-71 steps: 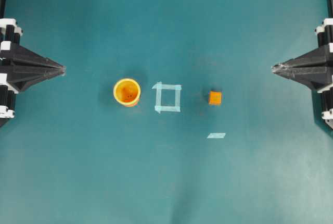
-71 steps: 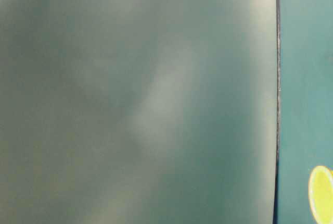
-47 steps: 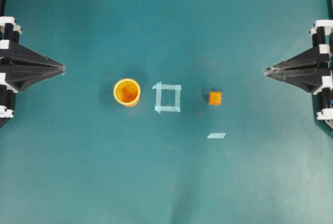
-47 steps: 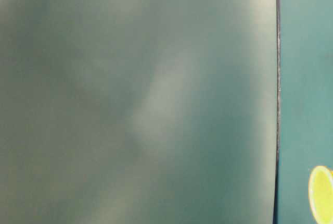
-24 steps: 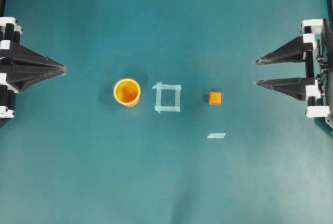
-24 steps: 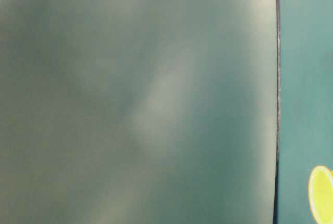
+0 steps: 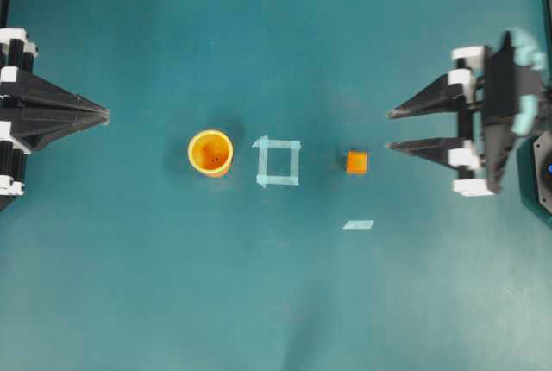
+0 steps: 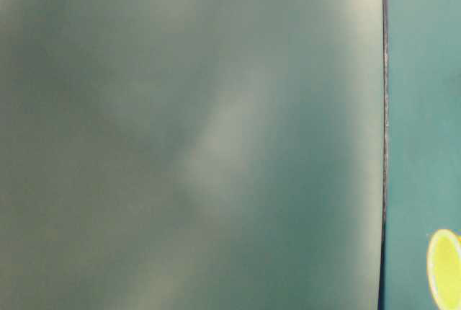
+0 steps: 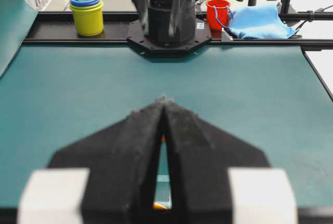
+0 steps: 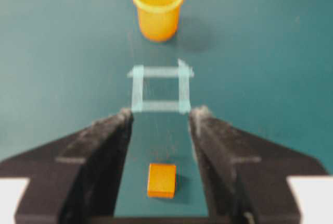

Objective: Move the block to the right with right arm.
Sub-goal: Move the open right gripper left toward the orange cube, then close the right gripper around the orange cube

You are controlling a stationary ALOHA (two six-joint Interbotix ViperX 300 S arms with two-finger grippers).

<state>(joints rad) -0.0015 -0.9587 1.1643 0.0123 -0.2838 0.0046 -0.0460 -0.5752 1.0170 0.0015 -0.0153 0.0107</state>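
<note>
While the right arm's fingers [image 10: 125, 130] stand apart, block [image 10: 161, 180] lies untouched ahead of them, left fingers [image 7: 102, 114] together.

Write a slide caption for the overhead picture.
Right pincer open beside an orange block; cup farther left.

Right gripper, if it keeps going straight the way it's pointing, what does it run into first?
Probably the block. The right gripper is open, and the wrist view shows the block framed between its fingers; overhead the block sits near the lower finger's line, so that finger may clip it.

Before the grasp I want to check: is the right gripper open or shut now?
Open. The right gripper shows two spread fingers with the block ahead of them, untouched.
</note>
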